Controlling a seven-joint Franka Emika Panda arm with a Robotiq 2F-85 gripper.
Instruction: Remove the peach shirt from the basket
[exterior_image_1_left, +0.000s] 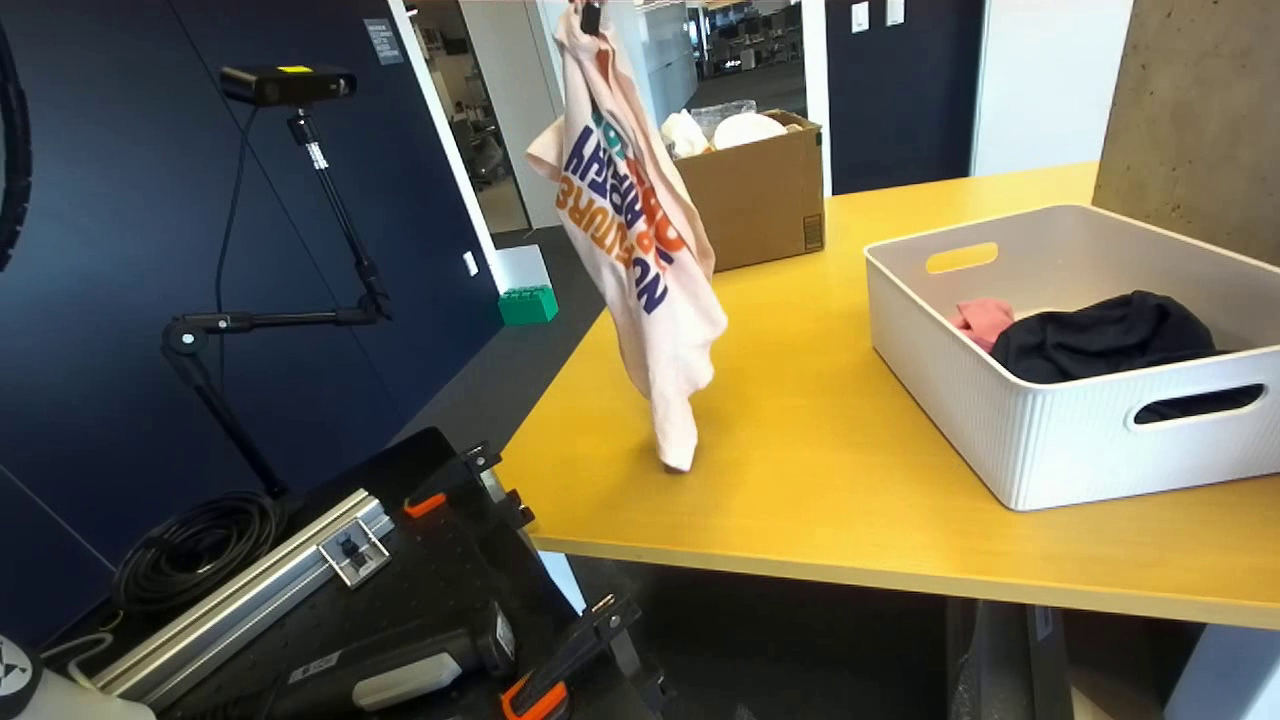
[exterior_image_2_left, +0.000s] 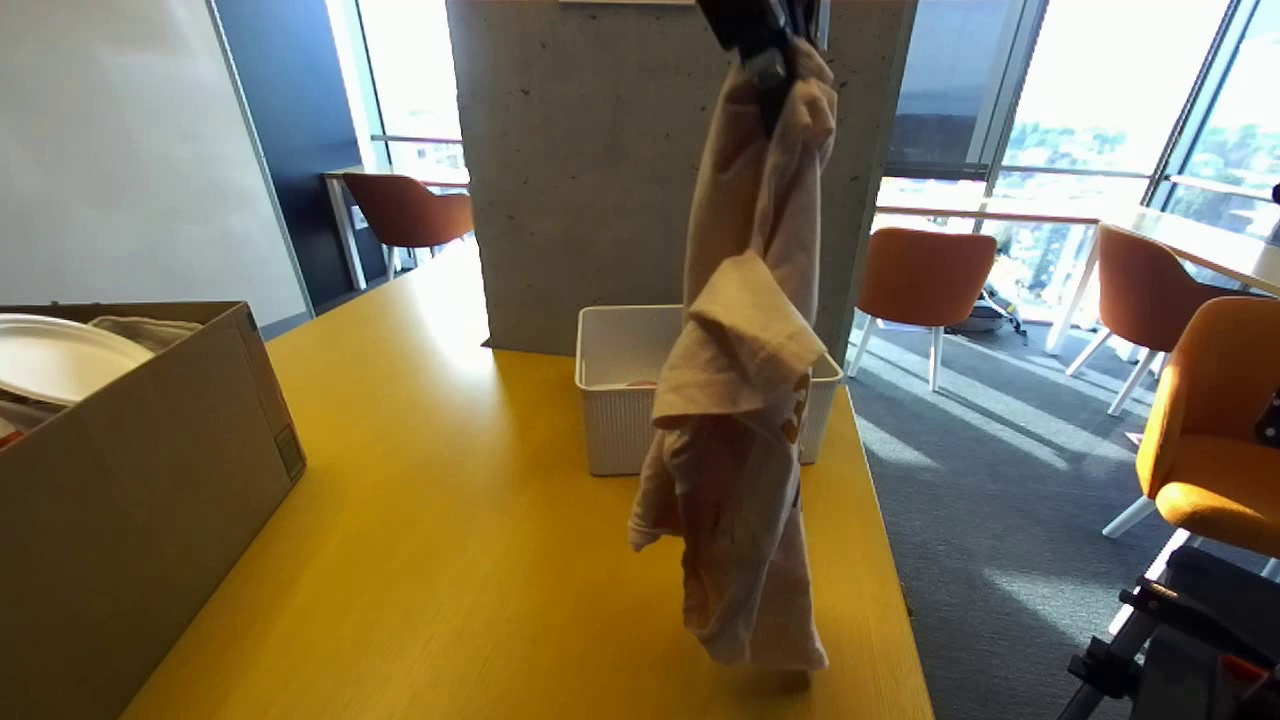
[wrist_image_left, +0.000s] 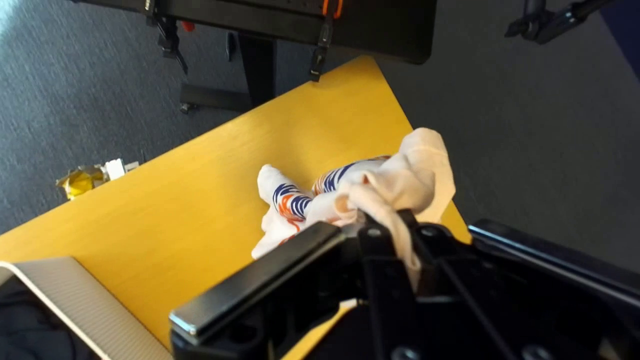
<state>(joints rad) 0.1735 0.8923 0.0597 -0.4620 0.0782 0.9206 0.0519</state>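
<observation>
Wrist view: we see the gripper (wrist_image_left: 393, 226) pinching the peach shirt (wrist_image_left: 372, 197). In both exterior views it hangs over the table (exterior_image_1_left: 800, 420), outside the basket (exterior_image_1_left: 945, 370); we judge removal done, only release left.

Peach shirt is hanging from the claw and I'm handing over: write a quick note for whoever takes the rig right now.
Claw: shut on the upper end of the peach shirt.
Shirt: hangs over the yellow table, outside the basket; I can't tell whether its lowest tip touches the table.
Basket: on the table, holding a black cloth and a pinkish cloth.
Done: shirt is out of the basket.
Left: probably just lower and release it; the task names no drop spot.
</observation>
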